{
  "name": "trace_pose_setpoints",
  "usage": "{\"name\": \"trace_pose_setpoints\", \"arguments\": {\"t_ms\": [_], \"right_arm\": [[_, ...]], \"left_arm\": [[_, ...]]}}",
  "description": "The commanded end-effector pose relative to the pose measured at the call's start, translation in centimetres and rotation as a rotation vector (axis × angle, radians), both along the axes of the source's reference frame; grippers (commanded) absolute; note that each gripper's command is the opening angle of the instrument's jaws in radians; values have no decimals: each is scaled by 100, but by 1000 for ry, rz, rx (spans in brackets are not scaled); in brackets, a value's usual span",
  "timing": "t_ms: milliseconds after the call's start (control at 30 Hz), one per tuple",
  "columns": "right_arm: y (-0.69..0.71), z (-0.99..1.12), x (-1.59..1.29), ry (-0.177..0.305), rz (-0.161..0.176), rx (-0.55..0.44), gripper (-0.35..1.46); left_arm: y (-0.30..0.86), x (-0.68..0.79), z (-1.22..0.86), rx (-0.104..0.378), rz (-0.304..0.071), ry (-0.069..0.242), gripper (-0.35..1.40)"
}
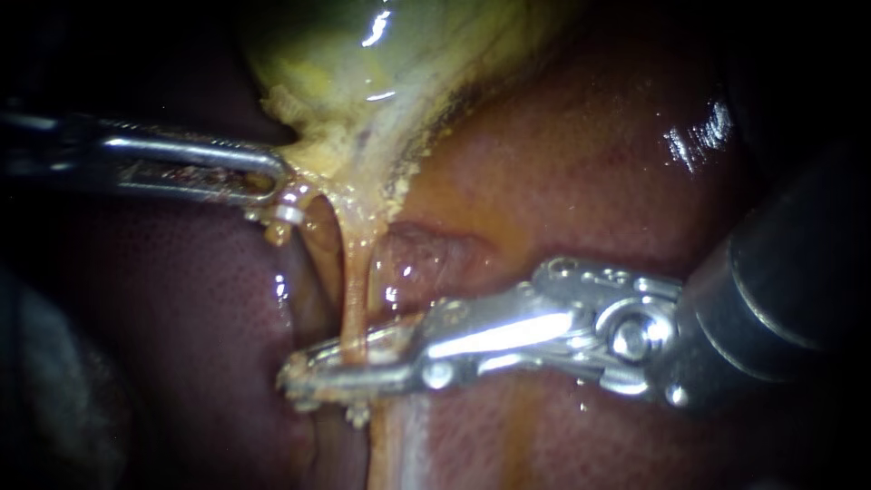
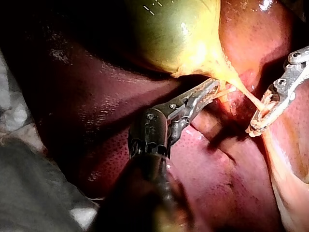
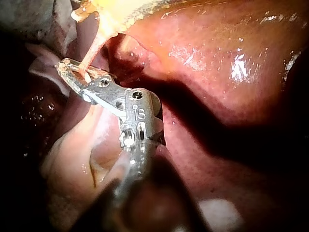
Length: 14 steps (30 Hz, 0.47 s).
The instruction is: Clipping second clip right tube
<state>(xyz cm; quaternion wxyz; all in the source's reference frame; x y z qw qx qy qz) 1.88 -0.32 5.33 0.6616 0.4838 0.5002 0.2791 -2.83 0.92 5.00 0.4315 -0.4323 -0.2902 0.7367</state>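
Liver (image 1: 590,181) fills the background under the gallbladder (image 1: 363,54), whose neck the left instrument (image 1: 272,177) holds clenched and taut. Right instrument (image 1: 313,367) straddles the right tube (image 1: 354,272) low down, jaws not closed, a gap showing around it. Best to square them across, tube fully inside, tips clear of liver, then squeeze.

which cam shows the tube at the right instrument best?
Endoscope view: the tube runs unobstructed from the gallbladder down to the right instrument. Left wrist view shows it small, beyond the left instrument. Right wrist view shows it, but hardly any gallbladder.
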Motion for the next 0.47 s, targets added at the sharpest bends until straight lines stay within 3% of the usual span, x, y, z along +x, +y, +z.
{"name": "trace_pose_setpoints", "arguments": {"t_ms": [33, 467], "right_arm": [[0, 1, -3, -12, -8, -8, -35], [-3, 4, -4, -16, -11, -7, -35]], "left_arm": [[0, 0, 1, 0, 0, 0, -35], [0, 0, 1, 0, 0, 0, -35]]}}
